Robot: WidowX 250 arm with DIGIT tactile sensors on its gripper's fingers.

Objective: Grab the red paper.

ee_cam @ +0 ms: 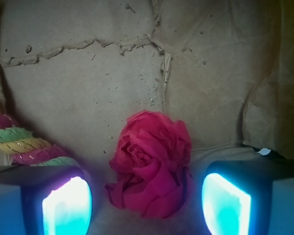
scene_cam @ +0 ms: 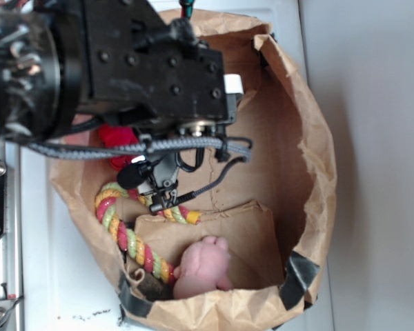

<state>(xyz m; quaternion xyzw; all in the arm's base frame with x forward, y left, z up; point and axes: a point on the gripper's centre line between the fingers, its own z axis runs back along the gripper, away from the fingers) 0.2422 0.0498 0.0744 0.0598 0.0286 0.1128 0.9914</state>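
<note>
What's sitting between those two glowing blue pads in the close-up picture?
The red paper, a crumpled rose-like ball, lies on the brown bag floor between the gripper fingers, which stand apart on either side without touching it. The wrist view shows this.

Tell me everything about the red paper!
The red paper is a crumpled, rose-like ball of thin tissue, full of folds. It lies on the brown bag's floor, between the open claw's two glowing pads, which don't touch it. From outside, only a red bit shows under the arm.
</note>
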